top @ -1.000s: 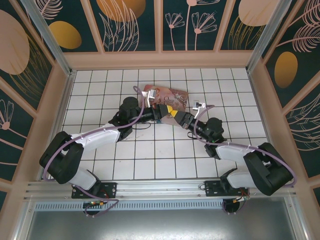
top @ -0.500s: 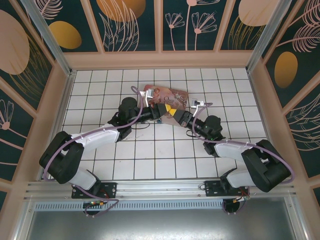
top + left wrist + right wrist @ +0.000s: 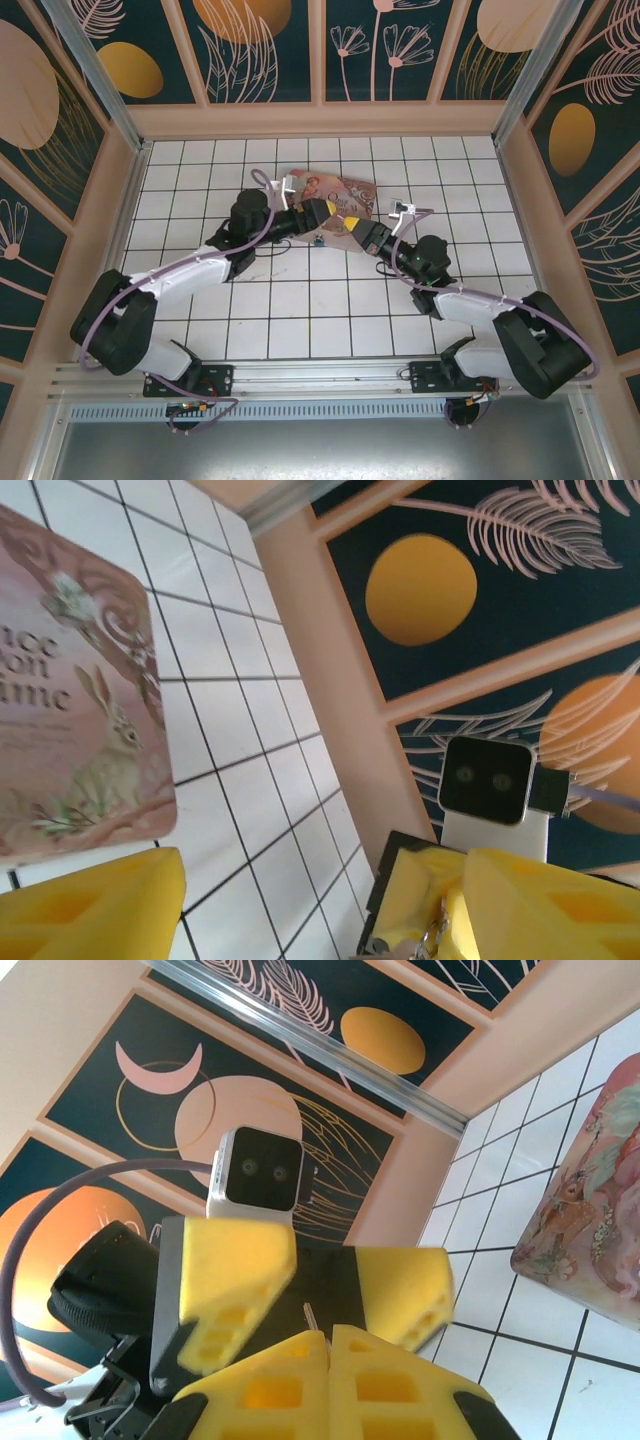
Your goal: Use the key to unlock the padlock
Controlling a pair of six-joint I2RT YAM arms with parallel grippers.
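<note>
Padlock (image 3: 318, 238): likely the small grey speck on the near side of both claws, just beside fingertips; on tile or hanging, cannot tell. Tiny, stiff, smooth metal, light, so probably skids or swings. Best pinched flat across body, shackle left free.
Right gripper (image 3: 328, 1338): pads pressed together, thin metal sliver poking out, probably key (image 3: 310, 1316). Thin, slippery, may twist between pads; hold by bow.
Left gripper (image 3: 325, 880): fingers wide apart, nothing held.
Pink tin (image 3: 345, 190) just beyond.

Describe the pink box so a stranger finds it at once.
Start from the white tiled floor. The pink box lies near its far middle, before the back wall. Unlike the plain tiles, it shows a rabbit and lettering.
</note>
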